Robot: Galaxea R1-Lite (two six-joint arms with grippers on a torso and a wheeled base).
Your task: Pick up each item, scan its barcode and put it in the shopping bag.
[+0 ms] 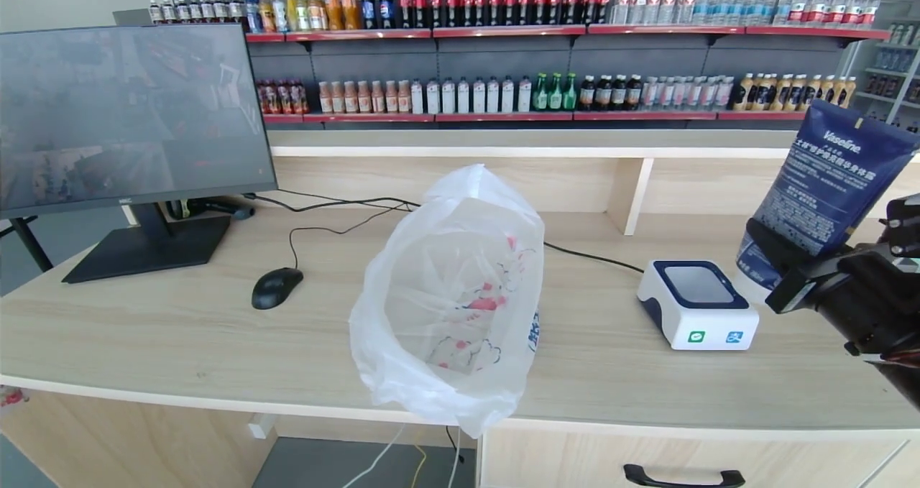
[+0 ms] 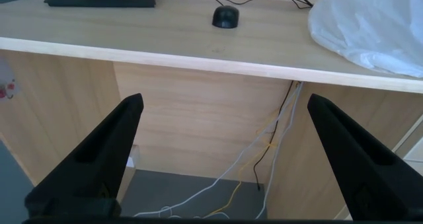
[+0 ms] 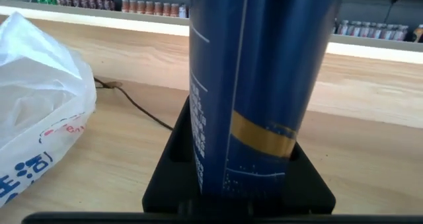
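A dark blue tube of body lotion [image 1: 826, 186] with white print is held up at the right, just right of the white barcode scanner [image 1: 696, 303]. My right gripper [image 1: 780, 254] is shut on the blue tube [image 3: 258, 85] near its lower end. The white plastic shopping bag [image 1: 453, 294] stands open in the middle of the counter, left of the scanner, and the white bag [image 3: 39, 112] also shows beside the tube. My left gripper [image 2: 225, 158] is open and empty in front of the counter's front edge [image 2: 198, 59], facing the cupboard front.
A monitor [image 1: 129, 114] on its stand sits at the back left with a black mouse [image 1: 277, 287] in front; cables run across the wooden counter [image 1: 180, 337]. Shelves of bottles [image 1: 546, 6] fill the back wall. A drawer handle [image 1: 683, 477] is under the counter.
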